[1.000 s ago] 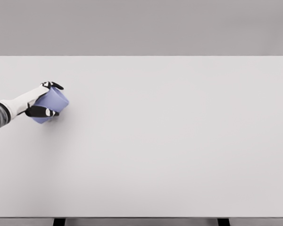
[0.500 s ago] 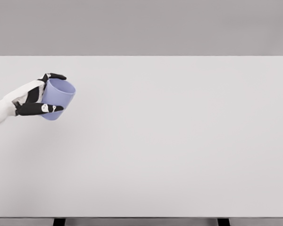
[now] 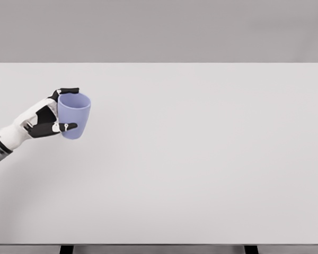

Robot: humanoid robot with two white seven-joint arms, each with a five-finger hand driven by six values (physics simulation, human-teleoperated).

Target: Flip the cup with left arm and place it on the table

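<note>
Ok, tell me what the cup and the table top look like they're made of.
Cup: looks like matte plastic or glazed ceramic; an even lavender-blue, thin rim, no sharp highlights. The render leaves it open. It is held in the left hand.
Table: a smooth, matte, pale grey sheet, perhaps laminate or painted board; no grain, seams or reflections show.

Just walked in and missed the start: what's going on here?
The robot's left hand is gripping a light purple cup over the left part of the white table. The cup is roughly upright, its opening facing up. Whether its base touches the table cannot be told. The right arm is out of view.
</note>
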